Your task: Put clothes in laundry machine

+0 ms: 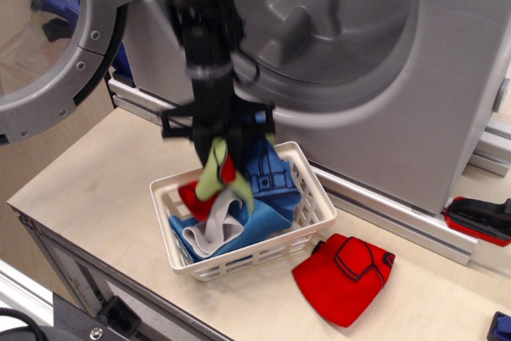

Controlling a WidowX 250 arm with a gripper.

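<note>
Nearest the camera, at the table's [96, 197] front edge: a dark metal frame with a bolt head [96, 333] at lower left. Just beyond, lying flat on the bare wood to the right of the basket and close to its corner: a red garment [345, 275] with dark stitching, outside any container.

Left of it, a white slotted basket [239, 257], sitting level on the table. Inside: a light blue piece [255, 225] spread along the bottom, a grey piece [211, 231] folded over it toward the front, a blue garment with dark stitching [270, 177] leaning against the back right wall, a bit of red [192, 195] near the left wall.

Above the basket's rear half: the gripper [215, 135], blurred by motion, pointing down. Jaws pinched in on a lime green garment [214, 172], which hangs from them with its lower end dangling just over the pile; a scrap of red shows beside the green at the pinch, impossible to tell whether gripped too or merely behind.

At far right on the table edge, well apart from the basket: a red-and-black object [479, 220], and a blue one [501, 327] cut off by the corner.

Behind everything: the silver-grey laundry machine [447, 77], its wide round drum opening [319, 21] directly behind and above the arm. Door [56, 61] swung open to the left, clear window in a grey bolted ring.
</note>
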